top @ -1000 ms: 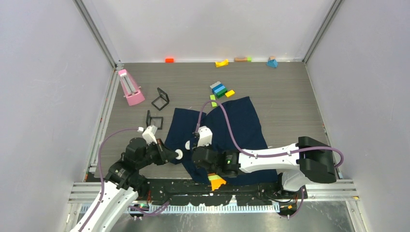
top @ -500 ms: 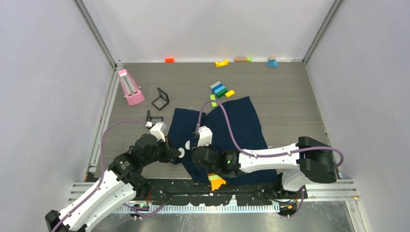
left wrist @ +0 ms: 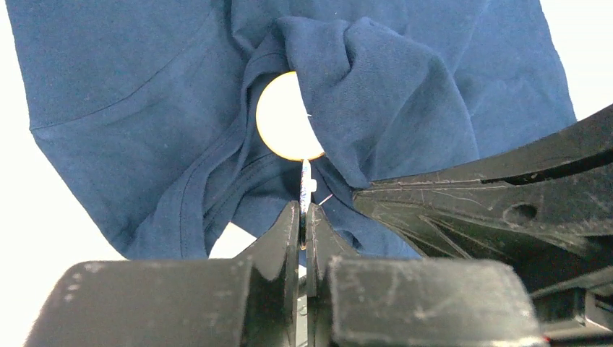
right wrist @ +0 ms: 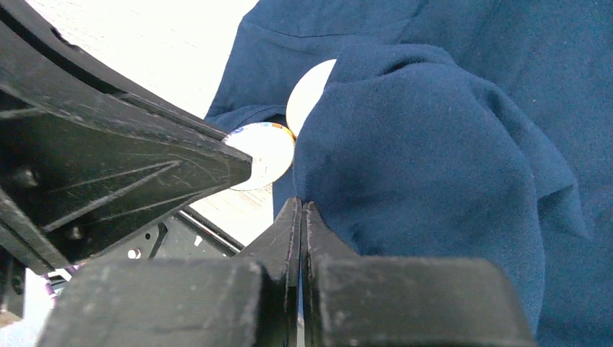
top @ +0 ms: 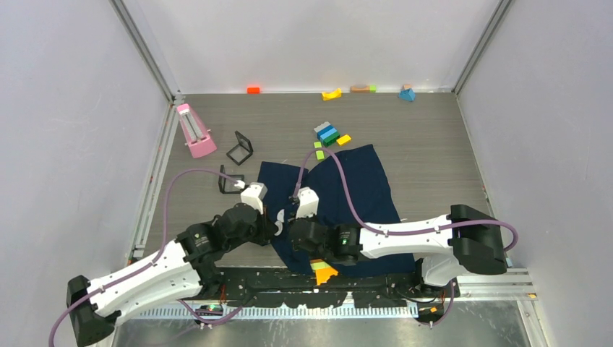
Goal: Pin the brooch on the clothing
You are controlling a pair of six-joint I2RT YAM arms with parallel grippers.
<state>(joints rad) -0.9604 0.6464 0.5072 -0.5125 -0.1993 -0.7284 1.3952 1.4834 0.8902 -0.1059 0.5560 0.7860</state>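
Note:
The navy T-shirt (top: 354, 191) lies on the table's near middle. My right gripper (right wrist: 301, 208) is shut on a raised fold of the shirt (right wrist: 419, 152) at its left edge. My left gripper (left wrist: 303, 213) is shut on the brooch, whose face shows edge-on (left wrist: 306, 186). A separate pale round disc (left wrist: 283, 119) is partly tucked behind the shirt fold (left wrist: 376, 87). In the right wrist view the brooch face (right wrist: 264, 153) sits at the left fingers' tip (right wrist: 217, 163), and the separate pale disc (right wrist: 309, 94) touches the fold. In the top view both grippers meet (top: 273, 225) (top: 291, 228).
A pink wedge-shaped stand (top: 194, 130) and two black frames (top: 240, 147) (top: 230, 179) lie at back left. Coloured blocks (top: 327, 133) lie beyond the shirt. An orange block (top: 253, 90), a yellow wedge (top: 331, 94) and a blue block (top: 407, 93) line the back wall.
My left arm has reached slightly right, carrying the brooch a little nearer the fold. The right gripper has kept its hold in place.

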